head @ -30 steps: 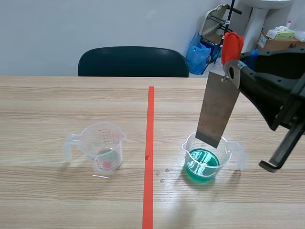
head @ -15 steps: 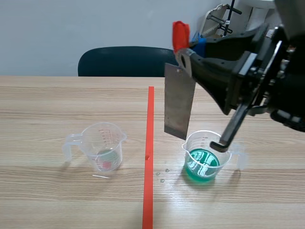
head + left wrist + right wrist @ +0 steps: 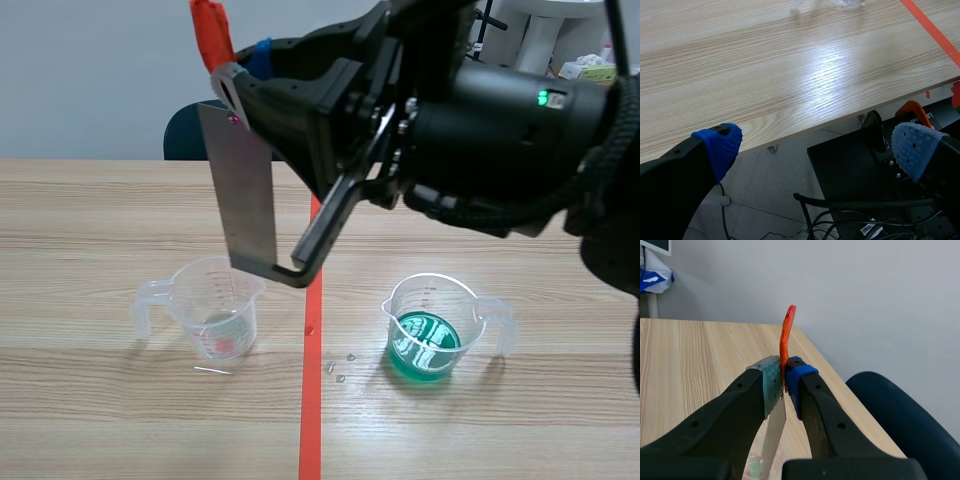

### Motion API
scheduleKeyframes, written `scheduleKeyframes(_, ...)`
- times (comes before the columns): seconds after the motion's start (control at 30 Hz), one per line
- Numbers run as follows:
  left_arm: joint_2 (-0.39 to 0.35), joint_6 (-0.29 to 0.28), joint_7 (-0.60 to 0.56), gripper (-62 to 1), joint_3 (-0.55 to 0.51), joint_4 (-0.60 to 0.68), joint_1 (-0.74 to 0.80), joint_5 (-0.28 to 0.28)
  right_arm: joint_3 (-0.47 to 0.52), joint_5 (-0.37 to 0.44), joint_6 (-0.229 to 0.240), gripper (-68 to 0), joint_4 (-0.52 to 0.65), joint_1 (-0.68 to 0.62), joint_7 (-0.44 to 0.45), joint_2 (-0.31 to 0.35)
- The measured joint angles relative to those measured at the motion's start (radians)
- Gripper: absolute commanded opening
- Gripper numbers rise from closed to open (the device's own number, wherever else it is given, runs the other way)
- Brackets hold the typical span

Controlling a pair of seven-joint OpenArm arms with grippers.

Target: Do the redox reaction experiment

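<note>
My right gripper [image 3: 232,92] comes in from the right and reaches past the red tape line, shut on a red tag [image 3: 787,335] at the head of a grey metal plate [image 3: 245,190]. The plate [image 3: 772,437] hangs upright over the left clear beaker [image 3: 213,305], which holds a little pale liquid. Its lower edge is about level with the beaker's rim. The right beaker [image 3: 432,325] holds green liquid. My left gripper [image 3: 815,145] is open over the table's near edge [image 3: 840,117] with nothing between its fingers; it does not show in the scene view.
A red tape line [image 3: 312,330] runs down the table's middle, with a few droplets [image 3: 340,368] beside it. A dark chair [image 3: 190,130] stands behind the table. Black equipment and cables [image 3: 855,200] lie under the table's edge.
My right arm has carried the metal plate to the left, from above the green beaker across the tape line to above the left beaker.
</note>
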Motion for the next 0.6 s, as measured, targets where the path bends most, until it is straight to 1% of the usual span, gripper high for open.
scheduleKeyframes(0.23,0.0,0.0,0.0,1.4,0.0,0.0,0.0,0.0,-0.074,0.0,-0.003,-66.2,-0.101,0.103,-0.043,-0.081)
scheduleKeyframes(0.47,0.0,0.0,0.0,1.4,0.0,0.0,0.0,0.0,-0.098,0.0,-0.003,-66.2,-0.194,0.183,-0.081,-0.166)
scheduleKeyframes(0.6,0.0,0.0,0.0,1.4,0.0,0.0,0.0,0.0,-0.11,0.0,-0.003,-66.2,-0.249,0.219,-0.084,-0.207)
